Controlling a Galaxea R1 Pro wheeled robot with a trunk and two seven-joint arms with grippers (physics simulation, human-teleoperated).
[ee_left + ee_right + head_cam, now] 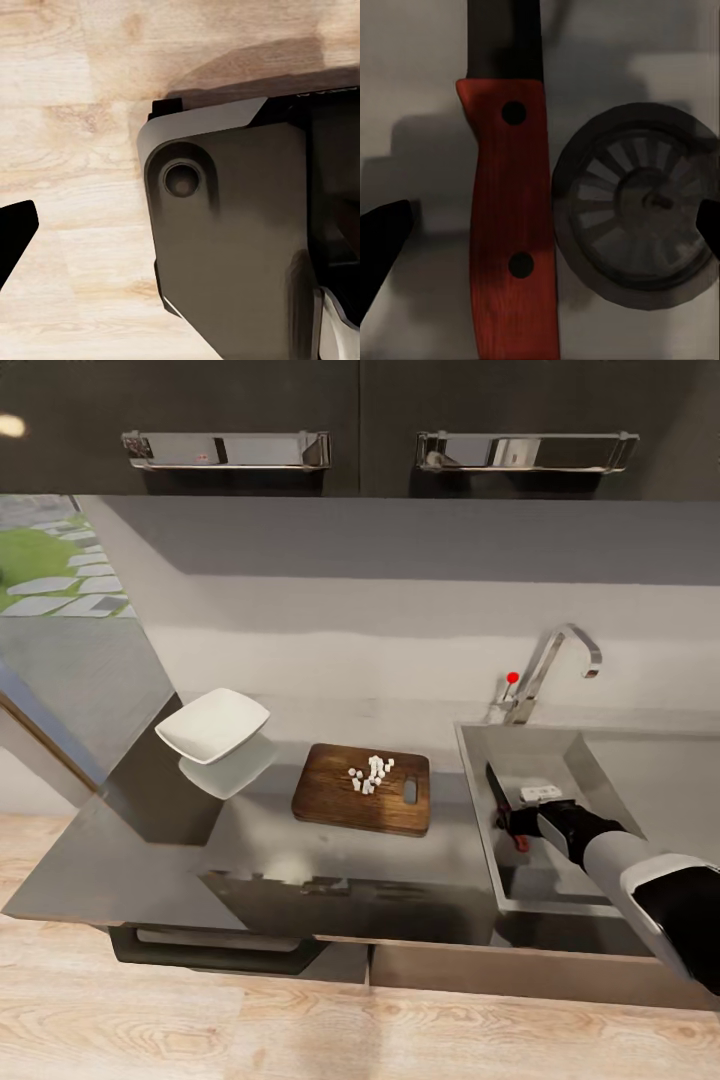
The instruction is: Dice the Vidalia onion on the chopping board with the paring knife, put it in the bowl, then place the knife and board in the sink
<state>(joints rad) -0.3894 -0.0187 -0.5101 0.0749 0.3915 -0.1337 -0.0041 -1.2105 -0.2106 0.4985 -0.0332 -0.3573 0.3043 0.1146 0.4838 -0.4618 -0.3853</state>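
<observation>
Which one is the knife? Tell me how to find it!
Find the grey metal sink under the tall chrome tap, on the right of the countertop. The paring knife lies in the basin near its left wall, beside the round drain. It is the only thing with a red handle.

My right gripper [522, 822] largely masked by my own wrist at 4 o'clock in the head view, paring knife [512, 217] blade and handle butt cropped at 12 and 6 o'clock, diced onion [369, 774] pieces too small to count.
</observation>
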